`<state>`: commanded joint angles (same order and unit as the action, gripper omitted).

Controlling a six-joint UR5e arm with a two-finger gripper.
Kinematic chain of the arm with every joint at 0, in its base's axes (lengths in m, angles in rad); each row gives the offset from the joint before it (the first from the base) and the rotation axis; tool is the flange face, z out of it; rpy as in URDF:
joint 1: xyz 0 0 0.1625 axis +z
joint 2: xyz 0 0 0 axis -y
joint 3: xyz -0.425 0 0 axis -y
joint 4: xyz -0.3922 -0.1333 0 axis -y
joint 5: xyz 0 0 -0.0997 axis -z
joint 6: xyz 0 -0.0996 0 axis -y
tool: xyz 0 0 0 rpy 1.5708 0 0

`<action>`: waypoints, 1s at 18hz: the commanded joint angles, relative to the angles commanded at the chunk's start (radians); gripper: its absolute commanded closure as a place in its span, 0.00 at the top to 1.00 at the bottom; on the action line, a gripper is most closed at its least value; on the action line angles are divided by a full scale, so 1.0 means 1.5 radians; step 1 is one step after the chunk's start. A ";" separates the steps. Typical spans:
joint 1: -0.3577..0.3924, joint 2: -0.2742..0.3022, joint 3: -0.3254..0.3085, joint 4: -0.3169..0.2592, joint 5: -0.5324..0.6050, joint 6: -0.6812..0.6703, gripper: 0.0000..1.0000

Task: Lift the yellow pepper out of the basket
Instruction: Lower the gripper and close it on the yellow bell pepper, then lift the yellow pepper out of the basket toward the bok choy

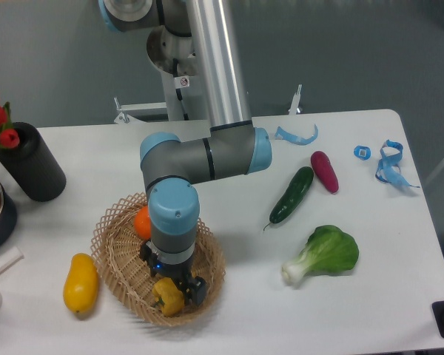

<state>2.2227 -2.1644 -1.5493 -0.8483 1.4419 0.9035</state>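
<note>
The basket [115, 255] sits near the worktop's front left corner, and the yellow pepper [166, 296] lies in its front part, not yet lifted. The hand [179, 288] is right down on it; it has not clenched.

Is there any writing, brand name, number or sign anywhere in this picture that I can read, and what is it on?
No text here can be read.
Small round red-and-white sticker on the robot's base: a sign of some kind, too small to make out.
Small blue tag on the table: its pale face is too blurred to read.
</note>
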 joint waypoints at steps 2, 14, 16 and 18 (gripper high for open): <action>0.001 0.001 0.001 0.000 0.000 -0.001 0.60; 0.006 0.042 0.004 -0.001 -0.002 0.006 0.40; 0.021 0.056 0.016 -0.001 -0.002 0.007 0.40; 0.048 0.080 0.022 -0.002 -0.004 0.012 0.40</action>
<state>2.2946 -2.0450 -1.5156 -0.8513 1.4358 0.9219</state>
